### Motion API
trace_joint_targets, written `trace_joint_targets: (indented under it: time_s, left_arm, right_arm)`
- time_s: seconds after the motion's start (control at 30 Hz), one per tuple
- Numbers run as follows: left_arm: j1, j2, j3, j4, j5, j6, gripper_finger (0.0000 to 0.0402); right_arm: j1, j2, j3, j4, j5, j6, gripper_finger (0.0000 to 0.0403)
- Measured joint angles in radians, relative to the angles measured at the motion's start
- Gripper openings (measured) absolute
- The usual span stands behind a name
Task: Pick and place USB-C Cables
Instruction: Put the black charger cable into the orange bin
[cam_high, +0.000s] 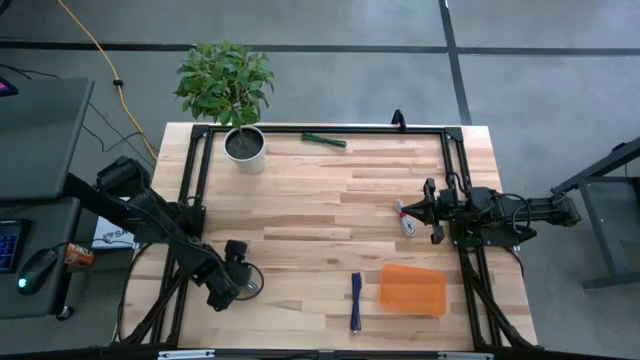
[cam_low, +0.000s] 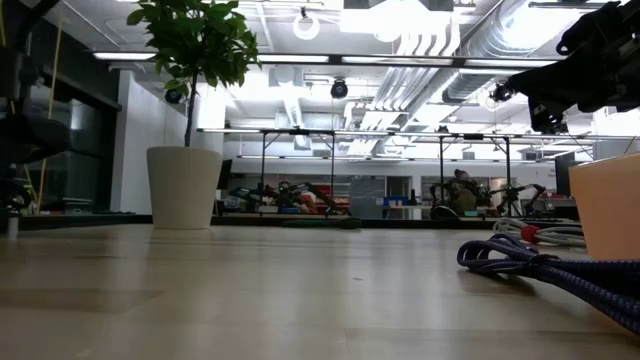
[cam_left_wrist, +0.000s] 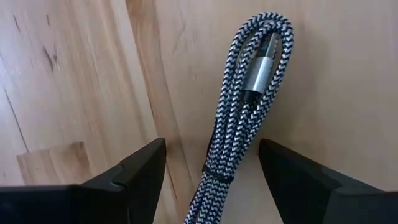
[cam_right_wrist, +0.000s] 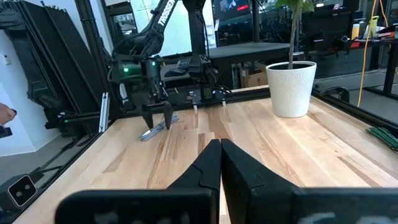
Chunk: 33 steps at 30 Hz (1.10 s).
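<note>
Nearest, the left gripper (cam_left_wrist: 208, 171) hangs wide open straddling the silvery grey cable (cam_left_wrist: 245, 106) on the wooden table (cam_high: 320, 200). Further along lie the dark blue cable (cam_high: 355, 302), white-and-red cable (cam_high: 405, 218), then green cable (cam_high: 325, 140). The right gripper (cam_right_wrist: 220, 149) is closed, empty.

grey-white braided cable (cam_left_wrist: 239, 118) | blue cable (cam_high: 355, 301) | orange tray (cam_high: 412, 289)

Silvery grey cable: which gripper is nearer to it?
Left. The left gripper hangs open right over the silvery grey cable, fingers either side. The right gripper is shut across the table, by the white and red cable.
</note>
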Motion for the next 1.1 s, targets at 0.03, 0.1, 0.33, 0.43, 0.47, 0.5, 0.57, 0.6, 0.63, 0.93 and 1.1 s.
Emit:
trace_joint_targets:
  time_s: [0.03,0.1,0.33,0.43,0.47,0.5,0.57,0.6,0.63,0.93,1.1]
  left_arm:
    - [0.0,0.008,0.001,-0.007,0.0,-0.005,0.0241]
    - [0.006,0.014,0.003,-0.023,0.005,-0.026,0.0238]
    - [0.054,0.018,0.014,-0.058,0.011,-0.065,0.0136]
    - [0.105,0.022,0.034,-0.075,-0.019,-0.044,0.0048]
    - [0.127,0.026,0.041,-0.081,-0.048,-0.035,0.0026]
    - [0.15,0.027,0.049,-0.083,-0.078,-0.029,0.0015]
    - [0.19,0.025,0.073,-0.074,-0.139,-0.003,0.0018]
    - [0.211,0.024,0.086,-0.07,-0.154,0.026,0.002]
    - [0.23,0.024,0.099,-0.071,-0.168,0.065,0.002]
    - [0.428,0.0,0.124,0.413,-0.19,0.499,0.0003]
    - [0.603,-0.015,-0.006,0.873,0.082,0.567,0.0001]
  right_arm:
    - [0.0,0.0,0.0,0.0,0.0,0.0,0.0]
    - [0.0,0.0,0.0,0.0,0.0,0.0,0.0]
    - [0.0,0.0,0.0,0.0,0.0,0.0,0.0]
    - [0.0,0.0,0.0,0.0,0.0,0.0,0.0]
    - [0.0,0.0,0.0,0.0,0.0,0.0,0.0]
    - [0.0,0.0,0.0,0.0,0.0,0.0,0.0]
    - [0.0,0.0,0.0,0.0,0.0,0.0,0.0]
    - [0.0,0.0,0.0,0.0,0.0,0.0,0.0]
    - [0.0,0.0,0.0,0.0,0.0,0.0,0.0]
    - [0.0,0.0,0.0,0.0,0.0,0.0,0.0]
    - [0.0,0.0,0.0,0.0,0.0,0.0,0.0]
